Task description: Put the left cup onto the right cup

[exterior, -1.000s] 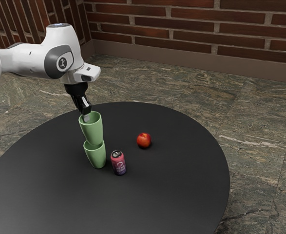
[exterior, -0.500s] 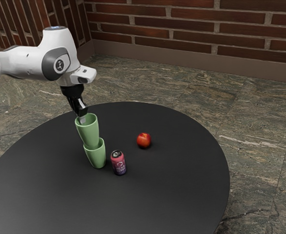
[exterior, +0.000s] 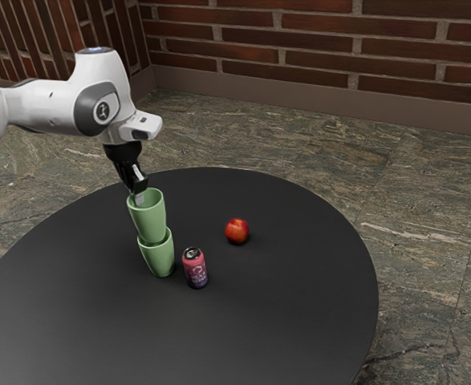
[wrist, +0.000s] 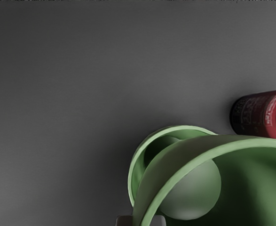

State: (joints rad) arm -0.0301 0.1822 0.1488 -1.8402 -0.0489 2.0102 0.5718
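Gripper: the black fingers point down from the white arm and are closed on the rim wall of the upper green cup, one finger inside the mouth and one outside, on the side of the cup nearest the arm. The hand is pinching that cup, not standing spread.

Upper green cup: it hangs directly below the hand, mouth up, with its base held at the mouth of the lower green cup. It leans slightly, so the two cups are not quite in line. The wrist view looks down past the held rim and shows the lower cup's opening offset to one side of the upper cup's base.

Lower green cup: it stands upright on the black round table, straight beneath the hand and the held cup.

Other items: a dark red drink can stands upright on the table just beside the lower cup, on the side away from the arm and lower than the hand. In the wrist view the can appears close to the held cup's rim. A red apple rests on the table farther out from the hand than the can, apart from both cups and from the can.

Surroundings: stone-patterned floor and a brick wall lie beyond the table.
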